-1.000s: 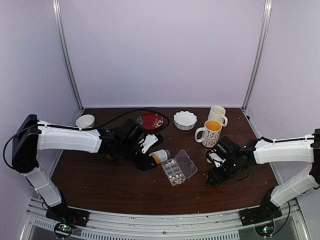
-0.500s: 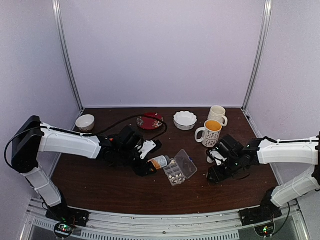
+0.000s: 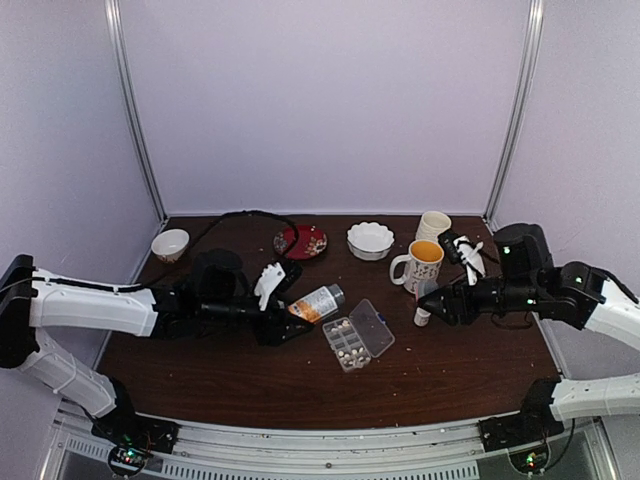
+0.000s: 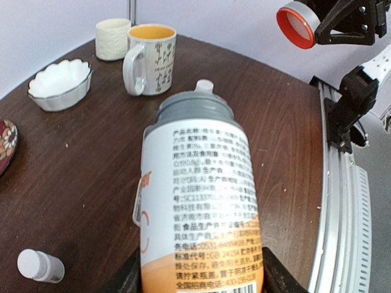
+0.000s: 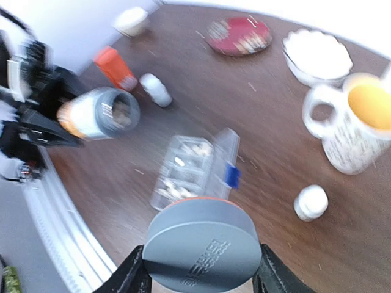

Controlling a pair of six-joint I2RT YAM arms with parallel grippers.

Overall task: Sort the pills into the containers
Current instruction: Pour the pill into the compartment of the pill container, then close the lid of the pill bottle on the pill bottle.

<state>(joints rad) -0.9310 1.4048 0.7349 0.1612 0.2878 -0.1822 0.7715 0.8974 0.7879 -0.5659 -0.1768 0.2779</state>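
Observation:
The clear organizer box [image 3: 360, 336] lies open at mid-table, with whitish pills [image 3: 347, 346] in its small containers; the right wrist view shows it blurred [image 5: 190, 166]. My left gripper [image 3: 290, 308] is shut on an orange-and-white pill bottle [image 3: 318, 300], held on its side above the table left of the box. The bottle's label [image 4: 201, 201] fills the left wrist view, and its uncapped mouth [image 5: 117, 111] shows pills inside. My right gripper [image 3: 438, 300] hangs raised to the right of the box, shut on the bottle's grey cap [image 5: 201, 244] with its orange rim.
A small white bottle [image 3: 423, 316] stands right of the box, another [image 5: 156, 89] near an orange object [image 5: 116, 67]. A mug with a yellow inside [image 3: 422, 265], a cream mug [image 3: 434, 228], a white bowl [image 3: 370, 240], a red plate [image 3: 301, 241] and a small bowl [image 3: 170, 244] line the back.
The left arm lifted the bottle. The right arm rose from the table with the cap.

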